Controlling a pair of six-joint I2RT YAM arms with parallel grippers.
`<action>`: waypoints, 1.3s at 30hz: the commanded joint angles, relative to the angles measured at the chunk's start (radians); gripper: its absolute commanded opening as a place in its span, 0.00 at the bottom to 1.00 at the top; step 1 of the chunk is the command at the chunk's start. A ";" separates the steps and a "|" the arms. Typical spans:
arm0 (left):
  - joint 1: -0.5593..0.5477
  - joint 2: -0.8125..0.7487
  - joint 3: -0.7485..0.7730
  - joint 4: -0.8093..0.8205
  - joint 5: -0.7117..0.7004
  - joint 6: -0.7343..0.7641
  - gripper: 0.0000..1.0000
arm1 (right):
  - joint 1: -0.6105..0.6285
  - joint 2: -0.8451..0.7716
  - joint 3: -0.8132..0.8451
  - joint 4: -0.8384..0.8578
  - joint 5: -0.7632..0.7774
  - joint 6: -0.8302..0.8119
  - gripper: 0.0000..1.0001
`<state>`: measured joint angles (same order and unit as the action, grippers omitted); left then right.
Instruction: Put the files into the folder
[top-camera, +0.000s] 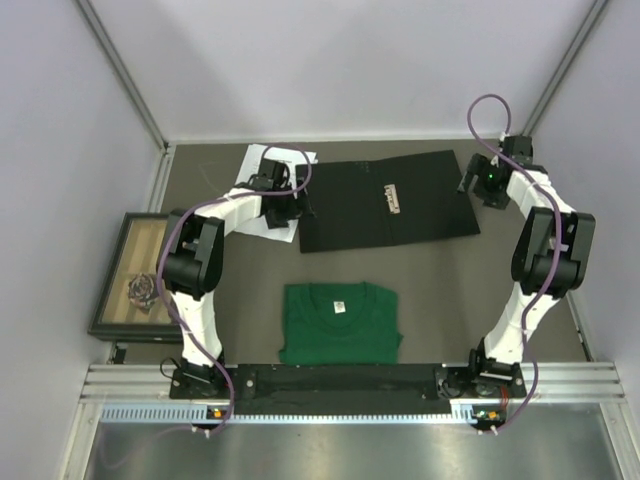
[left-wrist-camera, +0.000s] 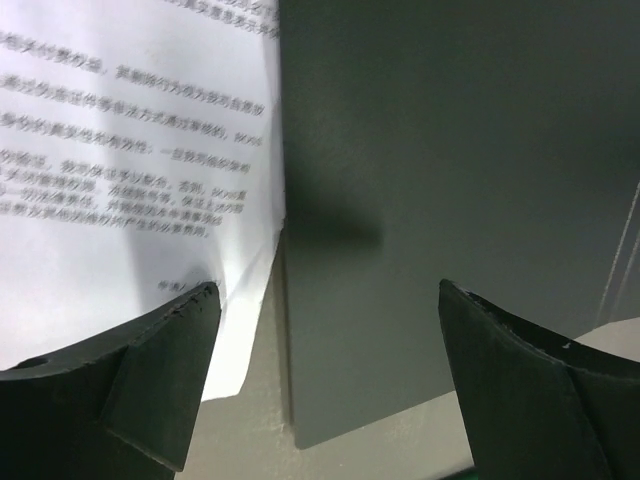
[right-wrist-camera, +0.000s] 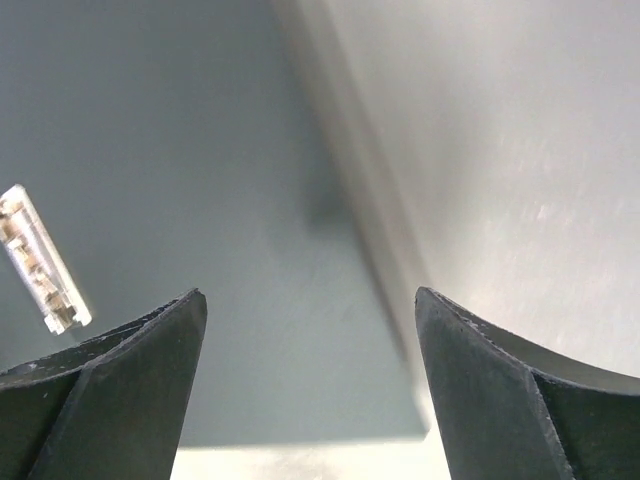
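The folder (top-camera: 385, 205) lies open at the back of the table, black inner faces up, with its clip (top-camera: 393, 197) near the middle. The files (top-camera: 258, 163), white sheets of black text, lie at its left edge, partly under my left arm. My left gripper (top-camera: 297, 207) hovers open over that edge. In the left wrist view the files (left-wrist-camera: 130, 150) lie on the left and the folder (left-wrist-camera: 450, 200) on the right, with nothing between the gripper's (left-wrist-camera: 325, 300) fingers. My right gripper (top-camera: 474, 186) is open over the folder's right edge; its wrist view shows the black face (right-wrist-camera: 200, 150), the clip (right-wrist-camera: 40, 262) and the empty gripper (right-wrist-camera: 310, 300).
A green T-shirt (top-camera: 340, 322) lies folded in front of the folder, near the arm bases. A dark-framed picture box (top-camera: 140, 275) sits at the left edge of the table. Enclosure walls stand close behind and on both sides.
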<state>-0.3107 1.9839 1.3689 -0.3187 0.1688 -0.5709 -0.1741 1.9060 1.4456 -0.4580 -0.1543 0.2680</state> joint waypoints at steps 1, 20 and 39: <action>0.001 0.044 0.042 0.023 0.055 0.006 0.92 | -0.059 0.071 0.061 -0.009 -0.108 -0.090 0.85; -0.013 0.050 -0.022 0.040 0.077 0.028 0.88 | -0.079 0.137 -0.007 0.094 -0.301 -0.038 0.77; -0.048 -0.060 -0.048 0.079 0.075 0.035 0.90 | -0.097 -0.013 -0.177 0.127 -0.265 0.071 0.00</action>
<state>-0.3283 1.9846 1.3437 -0.2440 0.2054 -0.5404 -0.2764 1.9747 1.3067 -0.3023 -0.4618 0.3340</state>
